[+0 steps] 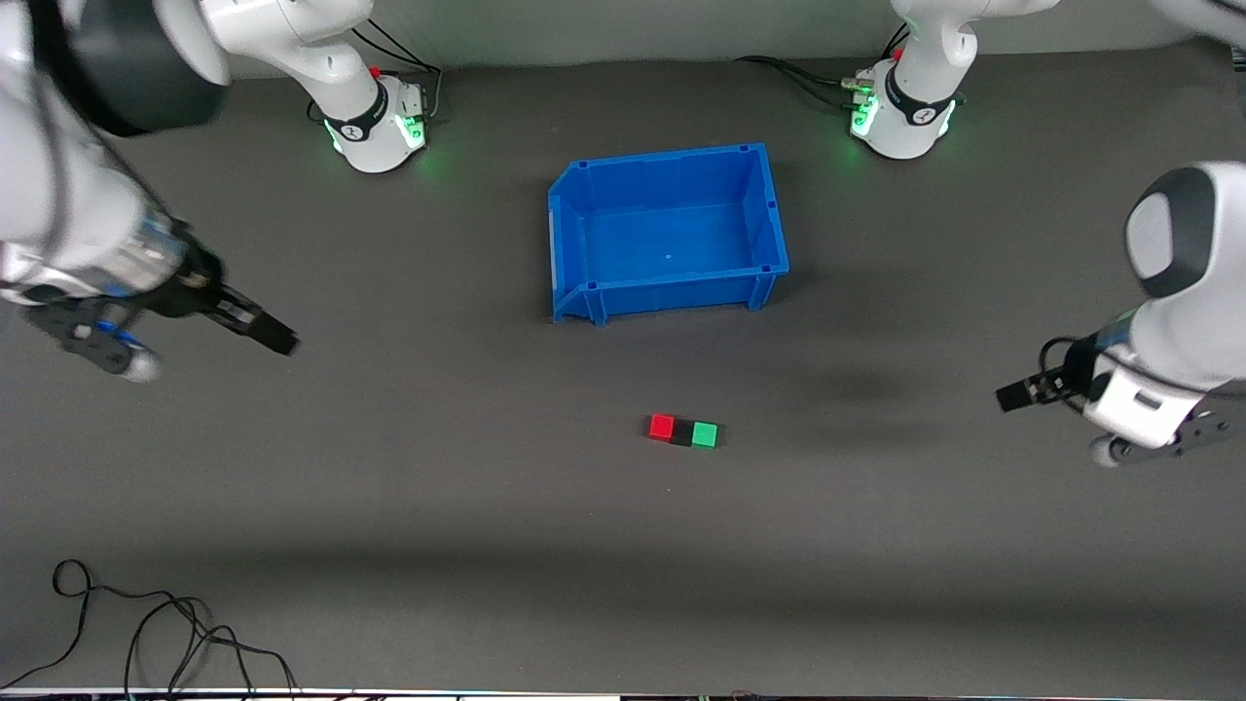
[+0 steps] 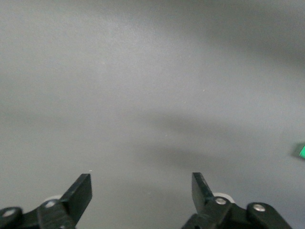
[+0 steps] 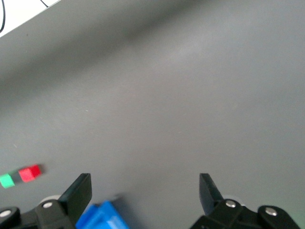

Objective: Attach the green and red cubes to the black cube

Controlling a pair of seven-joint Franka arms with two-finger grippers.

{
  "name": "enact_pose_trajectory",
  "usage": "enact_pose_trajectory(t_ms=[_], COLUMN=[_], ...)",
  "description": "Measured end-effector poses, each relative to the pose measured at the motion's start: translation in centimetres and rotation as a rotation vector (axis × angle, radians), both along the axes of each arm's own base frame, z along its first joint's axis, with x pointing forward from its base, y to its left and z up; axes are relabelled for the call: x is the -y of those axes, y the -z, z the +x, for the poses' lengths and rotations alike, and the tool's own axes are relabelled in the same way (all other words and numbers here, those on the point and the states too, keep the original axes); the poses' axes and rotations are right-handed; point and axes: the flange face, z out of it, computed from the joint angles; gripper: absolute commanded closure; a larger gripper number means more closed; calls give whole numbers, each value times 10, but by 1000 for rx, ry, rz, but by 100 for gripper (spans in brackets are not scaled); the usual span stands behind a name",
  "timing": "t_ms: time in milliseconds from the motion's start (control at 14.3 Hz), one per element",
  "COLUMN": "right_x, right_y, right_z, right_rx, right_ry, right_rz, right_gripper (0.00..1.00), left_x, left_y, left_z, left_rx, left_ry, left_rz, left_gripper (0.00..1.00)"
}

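The red cube (image 1: pixel 662 426), black cube (image 1: pixel 682 433) and green cube (image 1: pixel 705 434) are sitting touching in one row, its long axis running between the arms' ends, nearer the camera than the blue bin (image 1: pixel 672 282), open table all round. The left gripper (image 1: pixel 1012 396) and right gripper (image 1: pixel 282 341) are hovering wide open over bare table at their own ends

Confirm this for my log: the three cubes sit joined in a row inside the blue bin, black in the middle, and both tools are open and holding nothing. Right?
Not quite. The red cube, black cube and green cube sit on the table, nearer the front camera than the blue bin, as the front view shows. The left tool and right tool are indeed open, empty.
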Motion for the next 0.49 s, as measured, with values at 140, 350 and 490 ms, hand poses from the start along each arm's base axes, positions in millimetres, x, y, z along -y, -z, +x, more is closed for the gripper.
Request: enact_pose_trajectory(t_ms=[140,350,490], right_x=[37,75,90], right_y=[-10,-16,-18], right_z=[-3,-5,-5], right_rx=[12,25,27], right_ry=[-105,-250,-294], right_rz=[1,-4,-8], right_gripper=[0,0,0], left_x=[-5,-15,-20], left_y=[-10,-26,-40], left_z=[-9,-17,-22], left_rx=[-10,-8,9], left_ry=[61,136,167], left_rz=[1,-1,0], left_gripper=[9,1,1])
